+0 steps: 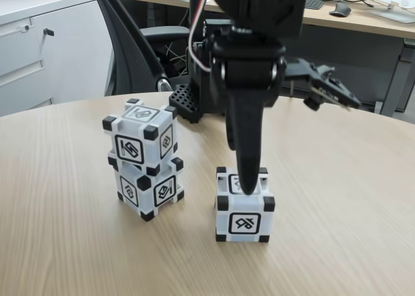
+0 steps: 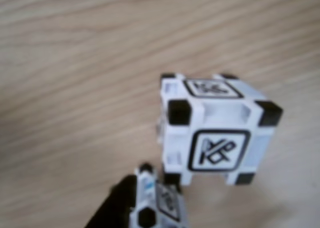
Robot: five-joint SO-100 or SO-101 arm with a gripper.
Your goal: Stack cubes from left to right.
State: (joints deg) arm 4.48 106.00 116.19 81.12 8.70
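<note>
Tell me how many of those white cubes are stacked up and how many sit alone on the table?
Stacked cubes: 2, the top cube on the bottom cube
Lone cube under the gripper: 1
Total: 3 cubes

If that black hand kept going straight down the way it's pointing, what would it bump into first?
Most likely the single cube standing alone on the table. In the fixed view the hand points down with its tip at that cube's top face; whether it already touches is unclear. The stacked cubes sit off to the left.
</note>
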